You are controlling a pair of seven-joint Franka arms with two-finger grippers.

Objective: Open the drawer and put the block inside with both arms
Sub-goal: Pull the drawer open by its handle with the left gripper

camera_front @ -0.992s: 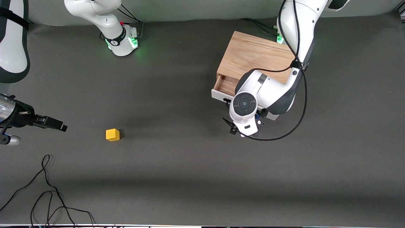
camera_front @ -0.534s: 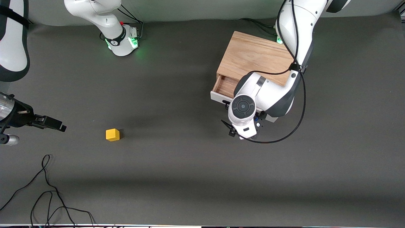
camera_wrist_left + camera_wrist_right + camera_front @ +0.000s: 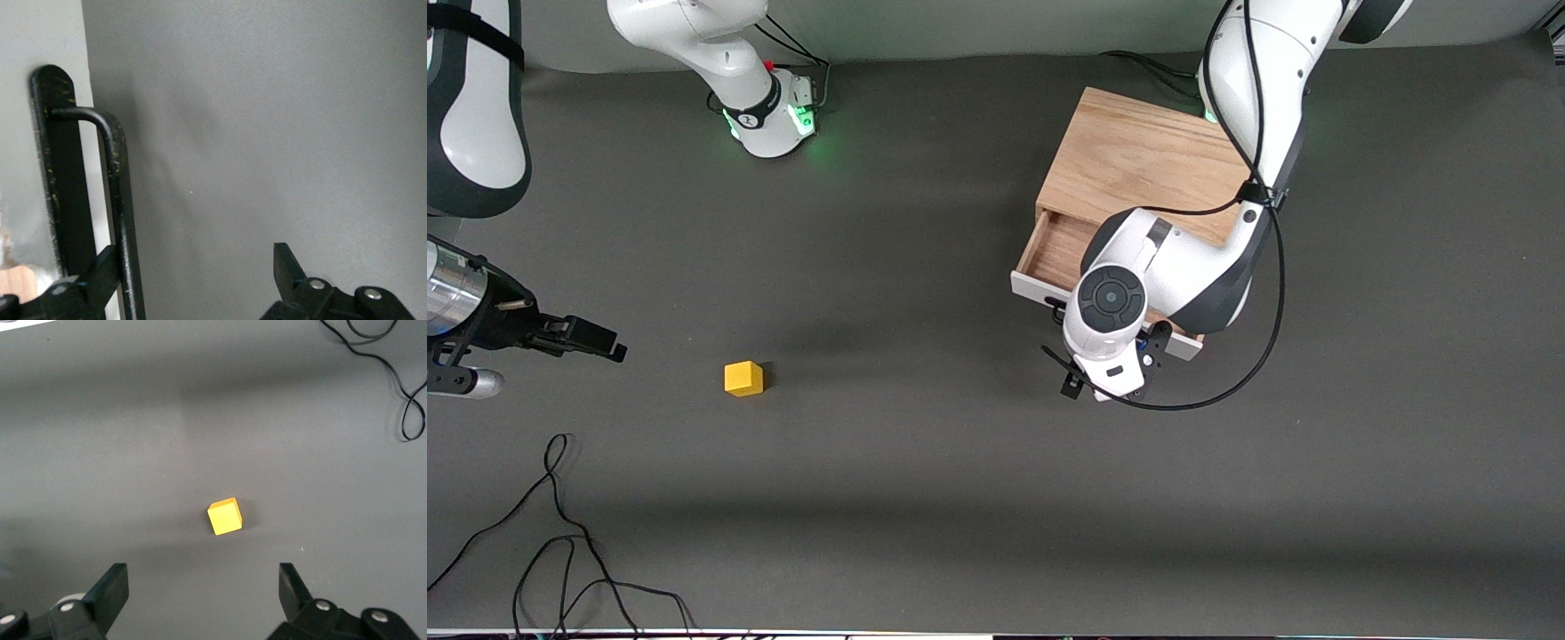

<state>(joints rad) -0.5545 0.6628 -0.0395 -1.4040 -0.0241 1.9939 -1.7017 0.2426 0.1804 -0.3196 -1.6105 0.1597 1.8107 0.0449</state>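
**Entry: drawer part open, block still on the table**

- Drawer (image 3: pixel 1049 253): partly slid out of the wooden box (image 3: pixel 1147 164), wood floor showing. White front faces the camera; the black handle (image 3: pixel 120 200) runs along that front.
- My left hand (image 3: pixel 1104 356): at the drawer front. In the left wrist view one finger (image 3: pixel 100 280) sits at the handle bar, the other stands well apart from it. Hooked on the bar or not, I cannot tell.
- Block (image 3: pixel 743 378): yellow cube, alone on the bare table (image 3: pixel 960 498), well apart from the drawer, toward my right arm's end.
- My right hand (image 3: pixel 591 340): fingers spread wide, empty, up over the table beside the block. My right wrist view shows the block (image 3: pixel 225 517) between and ahead of the fingers.
- Key relation: the block lies far closer to my right hand than to my left, so I judge the pick is the right arm's job.
- Loose cable (image 3: pixel 560 533): nearer the camera than the block, clear of it.
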